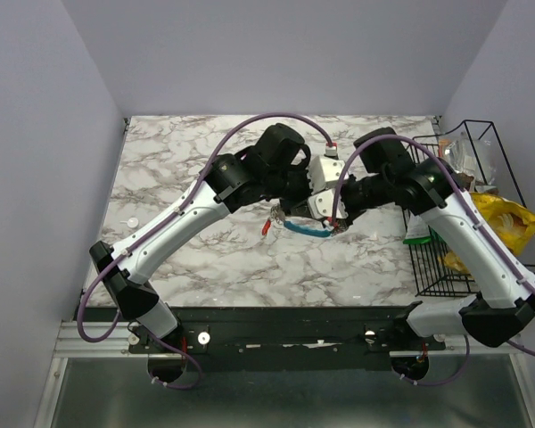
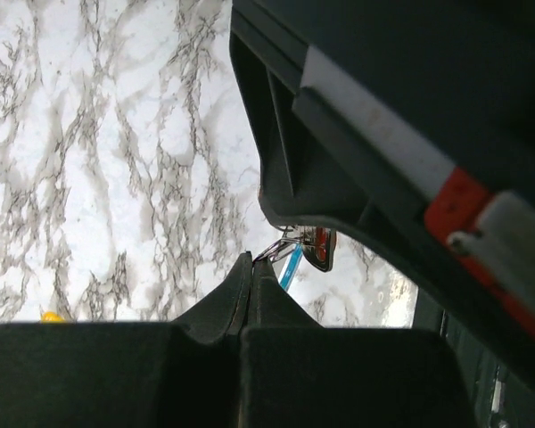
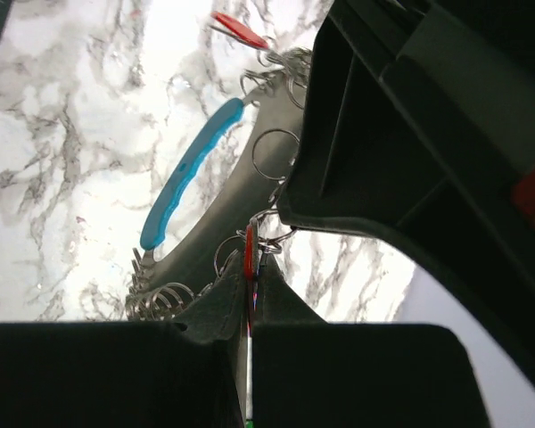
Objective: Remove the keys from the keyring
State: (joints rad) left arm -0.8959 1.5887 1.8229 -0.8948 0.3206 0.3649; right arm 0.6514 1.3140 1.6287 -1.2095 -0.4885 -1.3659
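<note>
Right gripper (image 3: 251, 287): fingers nearly closed, pinching red key (image 3: 248, 257) edge-on
Left gripper (image 2: 252, 272): fingers clamped tight on keyring (image 2: 289, 266) wire
Keyring: stretched between both grippers, over table (image 1: 214, 267)

No writing can be read in any view. The yellow bag (image 1: 508, 223) (in the wire basket (image 1: 437, 283)) shows only blurred print.

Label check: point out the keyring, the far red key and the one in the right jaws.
keyring (image 3: 187, 169): right wrist view, blue section.
far red key (image 3: 239, 30): right wrist view, head.
pinched key (image 3: 248, 259): right wrist view, edge.
</note>
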